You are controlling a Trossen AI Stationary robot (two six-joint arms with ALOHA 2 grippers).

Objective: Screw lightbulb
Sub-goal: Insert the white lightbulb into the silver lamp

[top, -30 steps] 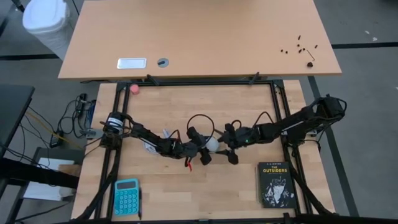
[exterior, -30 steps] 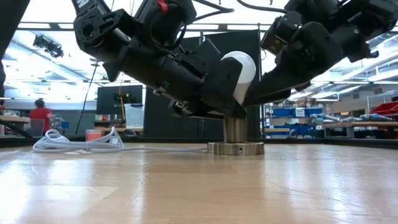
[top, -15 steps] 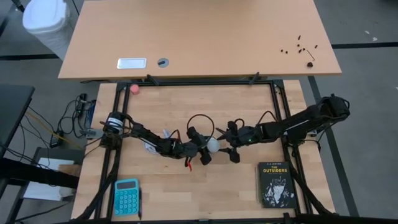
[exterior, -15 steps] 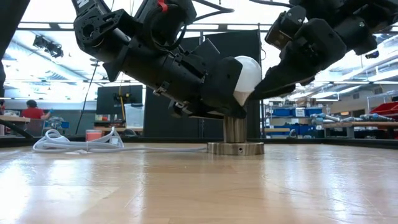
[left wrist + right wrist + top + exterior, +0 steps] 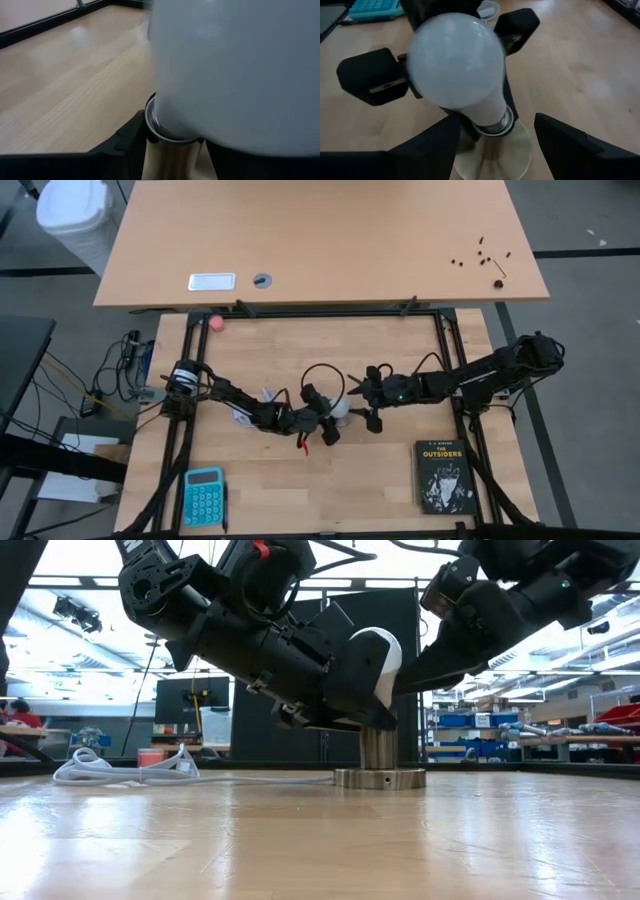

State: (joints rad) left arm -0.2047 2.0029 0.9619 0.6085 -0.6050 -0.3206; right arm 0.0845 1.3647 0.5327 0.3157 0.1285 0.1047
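Gripping the socket (image 5: 379,748) stem below the lightbulb (image 5: 462,70), your left gripper (image 5: 445,65) looks clamped narrow, tho the view's partly blocked. Bulb sits upright in the socket, mid-table. Your right gripper (image 5: 492,137) has fingers open to the right of the bulb, not touching.

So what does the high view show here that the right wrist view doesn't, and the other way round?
Only the high view shows both whole arms, the book, the pink ball and the second table. Only the right wrist view shows the lightbulb's screw base entering the socket, with the right gripper's open fingers apart from the glass. Both show the lightbulb, the left gripper at it, and the teal calculator.
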